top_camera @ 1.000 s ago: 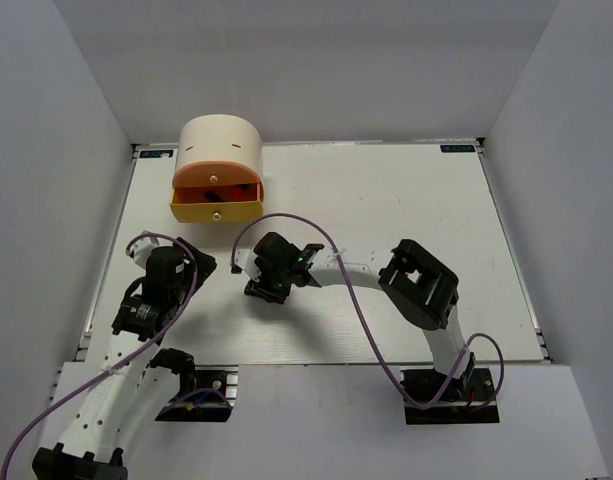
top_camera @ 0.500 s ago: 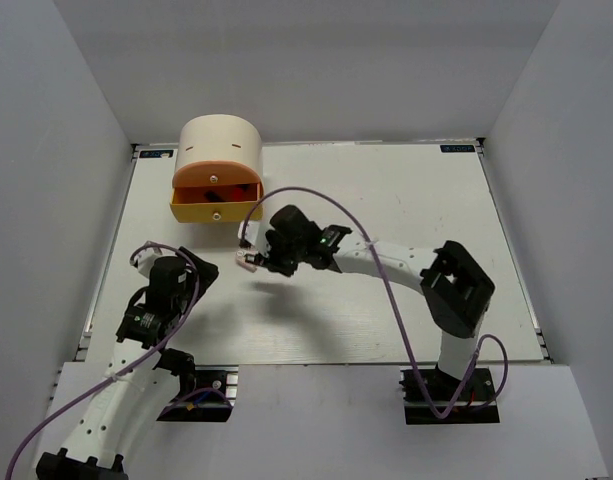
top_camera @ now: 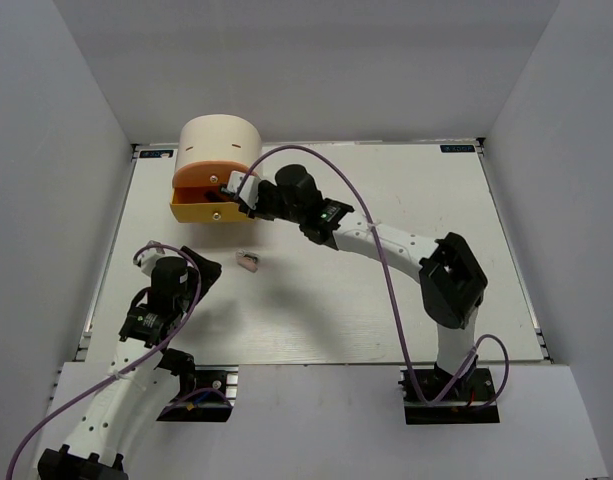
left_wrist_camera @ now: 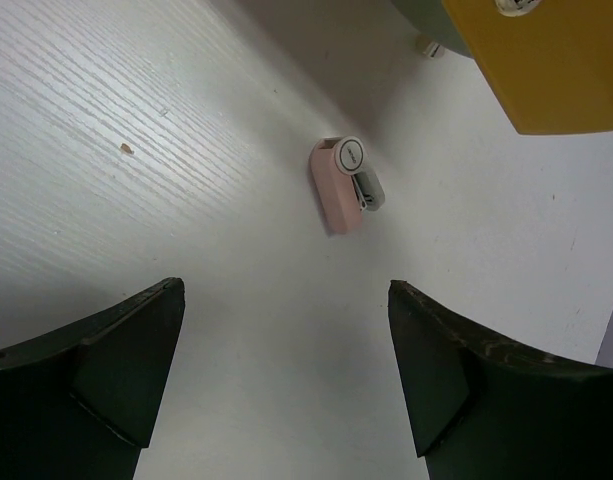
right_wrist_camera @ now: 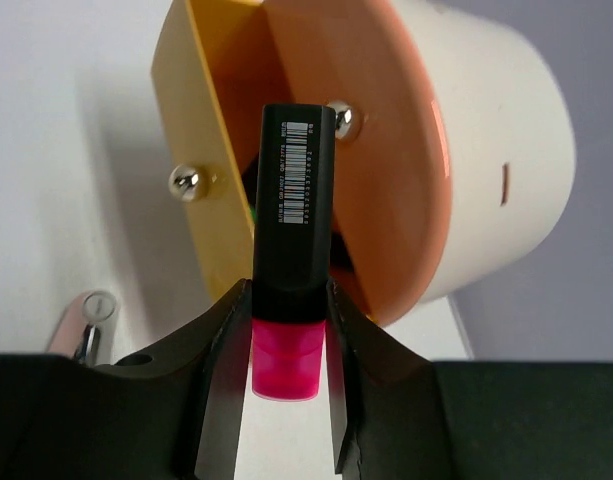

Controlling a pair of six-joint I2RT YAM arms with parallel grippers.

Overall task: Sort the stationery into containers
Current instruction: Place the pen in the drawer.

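My right gripper (top_camera: 240, 190) (right_wrist_camera: 289, 300) is shut on a black highlighter with a pink cap (right_wrist_camera: 294, 200). It holds the highlighter in front of the open yellow drawer (top_camera: 198, 211) (right_wrist_camera: 199, 150), just below the orange drawer (top_camera: 200, 172) (right_wrist_camera: 386, 200) of the cream cylindrical unit (top_camera: 221, 138) (right_wrist_camera: 496, 120). Dark items lie inside the yellow drawer. The tiny pink-and-white piece (top_camera: 248, 262) (left_wrist_camera: 343, 183) lies on the table. It also shows in the right wrist view (right_wrist_camera: 81, 320). My left gripper (top_camera: 196, 270) (left_wrist_camera: 286, 300) is open and empty, hovering short of that piece.
The white table (top_camera: 406, 200) has walls close on the left, back and right. The yellow drawer's corner (left_wrist_camera: 546, 60) juts out beyond the pink-and-white piece. A purple cable (top_camera: 316, 160) arches over my right arm.
My right gripper has risen from mid-table and carried the pink-capped highlighter up to the drawers. The pink-and-white piece stays on the table. My left arm drew back slightly.
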